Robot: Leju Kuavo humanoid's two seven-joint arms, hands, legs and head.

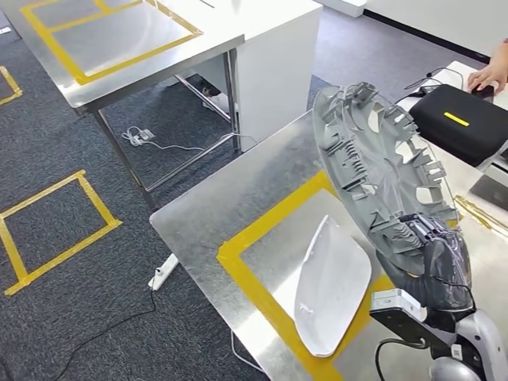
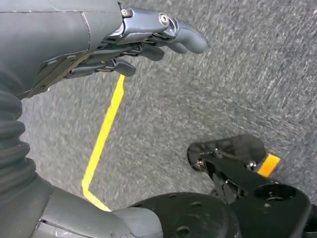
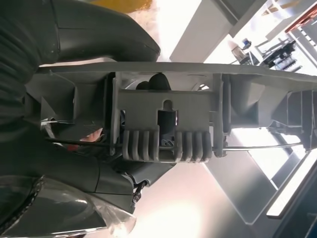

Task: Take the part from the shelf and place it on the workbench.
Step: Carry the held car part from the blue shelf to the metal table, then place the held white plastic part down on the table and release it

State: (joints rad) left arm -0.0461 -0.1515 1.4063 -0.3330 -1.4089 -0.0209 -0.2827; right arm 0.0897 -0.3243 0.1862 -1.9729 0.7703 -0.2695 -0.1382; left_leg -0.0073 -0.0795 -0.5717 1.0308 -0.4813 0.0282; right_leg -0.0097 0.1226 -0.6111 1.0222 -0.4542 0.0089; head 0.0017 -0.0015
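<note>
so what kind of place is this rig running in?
Likely a factory-style test or training floor. Steel workbenches with yellow-taped placement zones, more taped squares on the grey carpet, and a moulded grey plastic part held up in the right hand above the bench.

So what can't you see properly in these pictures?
- Right hand, head view: its fingers are hidden behind the grey part it holds.
- Person's hand, head view: the picture's edge cuts off the rest of the person.
- Floor, left wrist view: blurred, no detail. The left hand hangs over it, holding nothing.
- Background, right wrist view: washed out by glare behind the part.
</note>
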